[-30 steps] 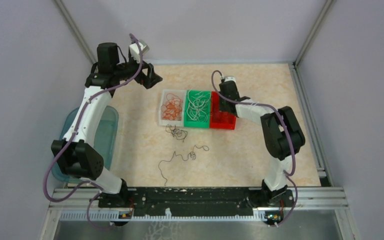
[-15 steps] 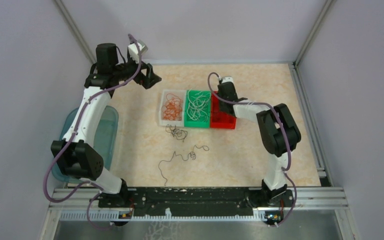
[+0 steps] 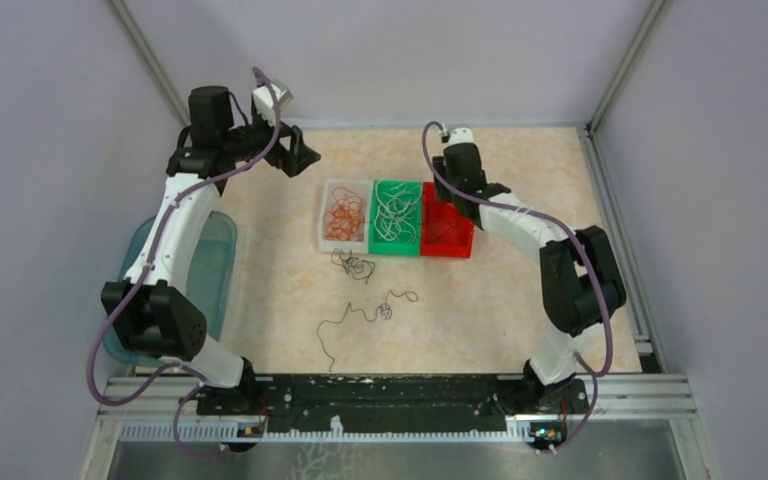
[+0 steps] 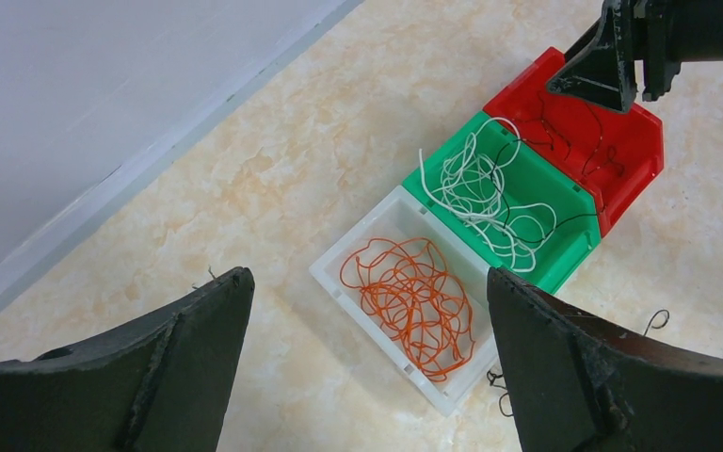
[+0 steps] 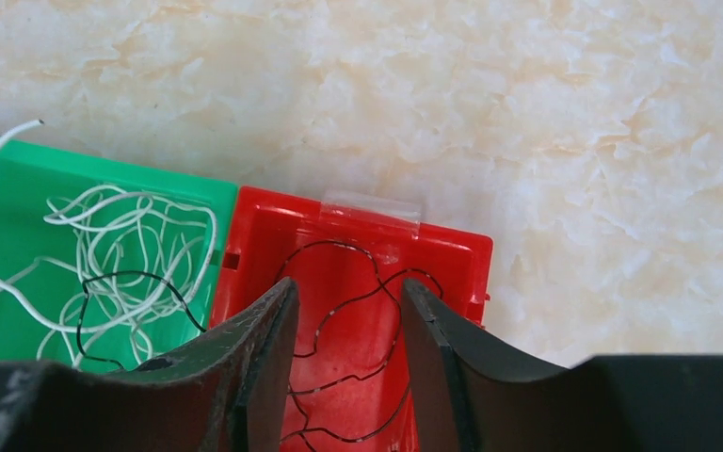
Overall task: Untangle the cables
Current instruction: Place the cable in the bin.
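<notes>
- right fingers: parted, gripping nothing, above red bin; thin curly black cable lies in the bin below the gap.
- left fingers: spread wide, empty, well apart from all cables.
- orange cables: tangled, in white bin.
- white cables: in green bin.
- loose black cables: on worktop, near the bins.

White bin, green bin and red bin stand touching in a row on the marbled table.

right gripper: jaws parted from shut | wrist drew back toward the far end of the red bin | right elbow swung outward to the right
</notes>
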Robot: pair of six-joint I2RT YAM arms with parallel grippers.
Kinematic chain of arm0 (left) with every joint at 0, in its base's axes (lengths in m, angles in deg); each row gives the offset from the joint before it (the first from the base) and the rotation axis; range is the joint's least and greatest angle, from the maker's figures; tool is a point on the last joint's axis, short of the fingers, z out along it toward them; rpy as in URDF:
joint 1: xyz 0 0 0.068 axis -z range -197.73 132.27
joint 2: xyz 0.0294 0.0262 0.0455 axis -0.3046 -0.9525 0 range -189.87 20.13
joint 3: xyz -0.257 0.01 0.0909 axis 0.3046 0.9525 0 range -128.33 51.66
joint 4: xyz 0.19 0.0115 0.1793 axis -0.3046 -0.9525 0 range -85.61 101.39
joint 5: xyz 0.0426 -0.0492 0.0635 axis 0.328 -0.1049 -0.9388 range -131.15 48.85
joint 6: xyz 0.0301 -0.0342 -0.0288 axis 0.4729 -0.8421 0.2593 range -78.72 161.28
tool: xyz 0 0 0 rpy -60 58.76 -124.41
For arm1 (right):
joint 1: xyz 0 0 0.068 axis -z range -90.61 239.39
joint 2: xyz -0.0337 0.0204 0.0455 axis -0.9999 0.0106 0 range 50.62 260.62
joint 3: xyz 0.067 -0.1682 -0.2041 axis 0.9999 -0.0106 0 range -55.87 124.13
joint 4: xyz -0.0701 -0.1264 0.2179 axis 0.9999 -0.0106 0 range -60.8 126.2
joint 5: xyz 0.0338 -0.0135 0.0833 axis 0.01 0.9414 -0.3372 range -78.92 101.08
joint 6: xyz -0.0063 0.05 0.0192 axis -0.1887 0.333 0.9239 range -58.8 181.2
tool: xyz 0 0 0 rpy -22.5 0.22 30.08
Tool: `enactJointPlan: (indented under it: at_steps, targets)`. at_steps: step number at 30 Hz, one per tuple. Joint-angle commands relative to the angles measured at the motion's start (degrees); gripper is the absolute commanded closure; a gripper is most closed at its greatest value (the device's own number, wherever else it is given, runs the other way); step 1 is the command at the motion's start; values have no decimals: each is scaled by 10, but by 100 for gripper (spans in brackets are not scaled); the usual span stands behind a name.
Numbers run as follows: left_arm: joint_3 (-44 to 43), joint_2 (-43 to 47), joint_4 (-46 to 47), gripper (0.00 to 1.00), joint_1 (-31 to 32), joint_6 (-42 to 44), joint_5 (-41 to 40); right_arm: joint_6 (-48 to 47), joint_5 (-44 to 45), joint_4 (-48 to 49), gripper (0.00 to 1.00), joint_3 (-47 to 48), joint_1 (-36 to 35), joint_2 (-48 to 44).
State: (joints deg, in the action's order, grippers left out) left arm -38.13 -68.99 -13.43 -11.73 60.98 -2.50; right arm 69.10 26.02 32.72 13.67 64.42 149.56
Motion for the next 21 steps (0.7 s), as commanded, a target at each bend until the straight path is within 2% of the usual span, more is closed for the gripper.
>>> enactJointPlan:
  at_steps: [1, 4, 7, 13, 21]
  targets:
    - [2, 18, 12, 2, -6, -1, 16, -14, -6, -12, 54, 29, -4, -34]
    - [4, 19, 12, 1, -8, -1, 16, -10, -34, -2, 54, 30, -13, -59]
    - [4, 18, 13, 1, -10, -3, 17, -32, 7, -18, 53, 54, -62, -54]
    - [10, 19, 19, 1, -14, -6, 17, 1, 62, -33, 58, 83, -121, 5]
    - [13, 20, 24, 1, -24, -5, 21, 62, 25, -50, 62, 122, -133, 78]
